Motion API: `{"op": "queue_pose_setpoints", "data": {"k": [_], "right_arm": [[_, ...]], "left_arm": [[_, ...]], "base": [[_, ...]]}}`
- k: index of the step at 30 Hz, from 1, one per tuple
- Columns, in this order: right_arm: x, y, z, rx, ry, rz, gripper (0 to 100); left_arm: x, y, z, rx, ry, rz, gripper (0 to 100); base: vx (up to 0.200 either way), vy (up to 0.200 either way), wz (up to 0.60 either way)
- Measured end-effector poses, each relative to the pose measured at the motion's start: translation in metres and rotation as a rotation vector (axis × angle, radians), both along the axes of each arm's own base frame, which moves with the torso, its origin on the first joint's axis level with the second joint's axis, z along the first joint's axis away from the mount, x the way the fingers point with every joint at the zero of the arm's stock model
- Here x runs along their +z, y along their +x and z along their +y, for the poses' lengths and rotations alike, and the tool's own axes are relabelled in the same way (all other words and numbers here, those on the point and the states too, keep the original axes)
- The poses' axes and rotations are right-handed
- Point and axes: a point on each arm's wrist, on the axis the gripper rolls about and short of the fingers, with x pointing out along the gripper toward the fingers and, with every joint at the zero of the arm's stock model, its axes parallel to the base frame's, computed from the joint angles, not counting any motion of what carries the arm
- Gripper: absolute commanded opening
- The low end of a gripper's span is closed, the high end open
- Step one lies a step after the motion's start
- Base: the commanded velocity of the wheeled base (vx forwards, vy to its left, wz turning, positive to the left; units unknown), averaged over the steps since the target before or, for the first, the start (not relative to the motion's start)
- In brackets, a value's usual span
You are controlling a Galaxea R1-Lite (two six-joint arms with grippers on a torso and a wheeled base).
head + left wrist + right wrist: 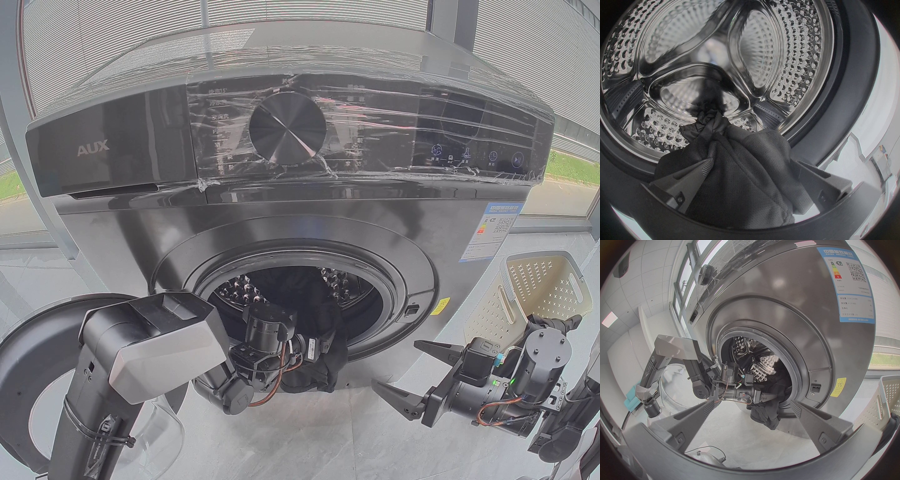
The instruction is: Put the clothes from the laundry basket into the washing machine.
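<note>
The left tool (pixel 750 164) holds its fingers apart around the black garment (pixel 747 190), which drapes over the drum lip of the washing machine (pixel 156 240). The right tool (pixel 396 364) gapes empty, with the laundry basket (pixel 545 282) beside it and a blue-headed label (pixel 498 231) above.

The right gripper (pixel 750 402) is held with its fingers (pixel 693 419) wide apart, near the washing machine (pixel 793 312) but clear of it. The round door (pixel 670 387) is swung open to the left. At the mouth of the drum (pixel 750 354), the left gripper (pixel 760 395) is seen against a black garment (pixel 767 416), which is draped over the lip. The laundry basket (pixel 889 396) is glimpsed at the right.
</note>
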Motion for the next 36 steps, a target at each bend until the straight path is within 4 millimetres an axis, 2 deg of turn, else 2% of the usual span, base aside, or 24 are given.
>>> {"op": "queue_pose_setpoints", "data": {"k": [1, 2, 11, 15, 21, 27, 31, 32, 36], "right_arm": [[0.000, 0.000, 0.000, 0.000, 0.000, 0.000, 100], [0.000, 0.000, 0.000, 0.000, 0.000, 0.000, 100], [0.001, 0.000, 0.000, 0.000, 0.004, -0.001, 100], [0.001, 0.000, 0.000, 0.000, 0.005, -0.001, 100], [0.001, 0.000, 0.000, 0.000, 0.005, -0.002, 100], [0.001, 0.000, 0.000, 0.000, 0.006, -0.002, 100], [0.001, 0.000, 0.000, -0.001, 0.006, -0.002, 100], [0.001, 0.000, 0.000, -0.001, 0.006, -0.002, 100], [0.001, 0.000, 0.000, -0.001, 0.006, -0.003, 100]], "left_arm": [[-0.001, 0.000, 0.000, -0.001, 0.003, 0.001, 100], [-0.002, 0.000, 0.001, -0.002, 0.010, 0.001, 0], [-0.010, 0.004, 0.002, -0.002, 0.026, -0.009, 0], [-0.006, 0.008, -0.001, 0.002, 0.009, -0.034, 0], [0.022, 0.033, -0.007, 0.049, -0.072, -0.161, 0], [0.057, 0.063, -0.002, 0.152, -0.155, -0.305, 0], [0.063, 0.071, 0.003, 0.180, -0.173, -0.334, 0], [0.062, 0.071, 0.003, 0.181, -0.175, -0.334, 100], [0.062, 0.071, 0.003, 0.181, -0.185, -0.335, 100]], "base": [[0.000, 0.000, 0.00], [0.000, 0.000, 0.00], [0.000, 0.000, 0.00], [0.000, 0.000, 0.00], [0.000, 0.000, 0.00], [0.000, 0.000, 0.00], [0.000, 0.000, 0.00], [0.000, 0.000, 0.00], [0.000, 0.000, 0.00]]}}
